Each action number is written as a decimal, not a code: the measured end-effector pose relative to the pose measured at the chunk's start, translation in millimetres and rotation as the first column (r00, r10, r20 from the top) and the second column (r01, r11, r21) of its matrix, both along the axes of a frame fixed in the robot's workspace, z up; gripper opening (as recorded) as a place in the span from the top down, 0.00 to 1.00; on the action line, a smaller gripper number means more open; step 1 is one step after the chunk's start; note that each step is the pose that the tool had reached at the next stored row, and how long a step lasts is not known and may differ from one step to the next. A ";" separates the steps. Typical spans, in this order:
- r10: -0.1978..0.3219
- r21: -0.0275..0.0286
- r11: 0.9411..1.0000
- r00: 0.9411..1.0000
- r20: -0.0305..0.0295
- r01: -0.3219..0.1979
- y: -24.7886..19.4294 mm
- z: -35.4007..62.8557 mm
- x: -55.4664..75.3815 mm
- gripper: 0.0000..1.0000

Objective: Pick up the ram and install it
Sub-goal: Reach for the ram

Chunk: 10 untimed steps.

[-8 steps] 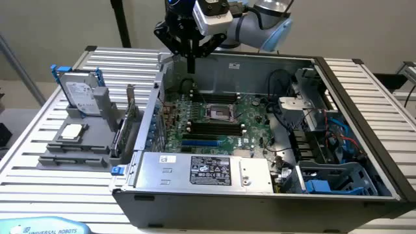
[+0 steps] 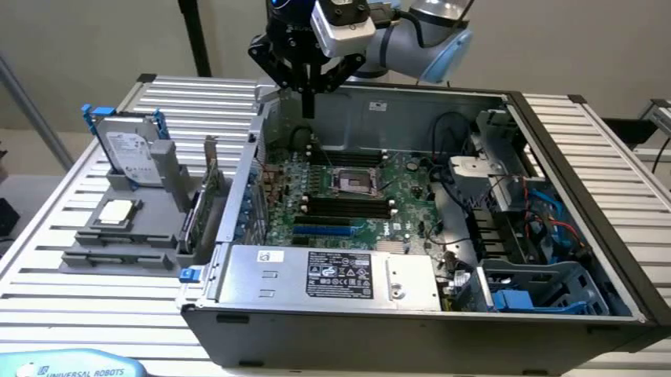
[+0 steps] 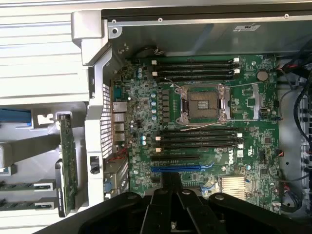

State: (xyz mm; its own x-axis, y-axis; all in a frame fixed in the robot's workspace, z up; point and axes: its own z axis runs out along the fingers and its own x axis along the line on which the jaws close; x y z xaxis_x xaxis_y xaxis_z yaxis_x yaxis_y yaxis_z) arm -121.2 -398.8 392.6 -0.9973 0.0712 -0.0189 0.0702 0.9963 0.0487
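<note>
- Gripper [image 2: 309, 108] has its fingers pinched together, holding nothing, hanging over the open case's [image 2: 419, 334] motherboard.
- Ram [image 3: 23, 185] sits in the gray holder [image 2: 147, 236] outside the case wall, beside the upright card [image 3: 67, 161].

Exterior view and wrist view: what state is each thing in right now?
End effector: shut, empty, above the case's motherboard.
Ram: in the grey holder outside the case, not gripped.
Computer case: lying on its side, open.
Memory slots: empty.
CPU socket: no processor in it.
Expansion card: upright in the holder.
Hard drive: upright in the holder.
</note>
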 end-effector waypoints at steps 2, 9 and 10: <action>0.000 0.000 1.000 1.000 0.000 0.000 0.0 0.0 0.0 0.89; 0.000 0.000 1.000 1.000 0.000 0.000 -2.6 0.0 -10.8 0.89; 0.000 0.000 1.000 1.000 0.000 0.000 -3.8 0.0 -15.0 0.89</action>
